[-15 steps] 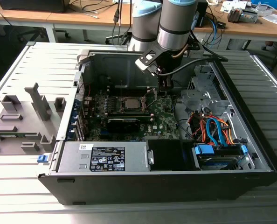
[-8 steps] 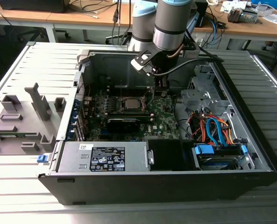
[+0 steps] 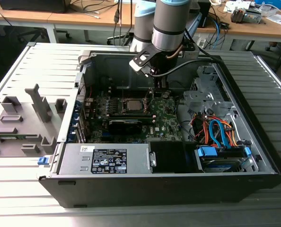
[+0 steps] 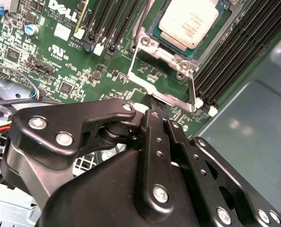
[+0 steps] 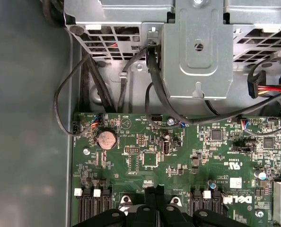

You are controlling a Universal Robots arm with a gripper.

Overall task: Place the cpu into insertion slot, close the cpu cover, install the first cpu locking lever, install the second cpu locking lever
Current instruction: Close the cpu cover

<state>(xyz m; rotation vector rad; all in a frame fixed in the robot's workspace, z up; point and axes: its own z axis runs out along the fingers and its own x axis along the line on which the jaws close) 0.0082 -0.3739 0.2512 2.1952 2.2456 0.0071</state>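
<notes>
The gripper (image 4: 155, 108) has its fingers drawn together, nothing visible between them, tips down at the board (image 4: 83, 61); just beyond, a thin wire lever (image 4: 193, 87) runs crosswise in front of them; further on, the cover (image 4: 152, 45) frames the seated cpu (image 4: 188, 21).

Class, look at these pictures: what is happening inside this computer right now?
One robot arm's gripper, shut, is down inside the open computer case, right beside the insertion slot on the motherboard. The cpu already lies in the slot, and the cpu cover seems lowered around it. A wire locking lever runs along the slot; whether it is latched cannot be told.
</notes>
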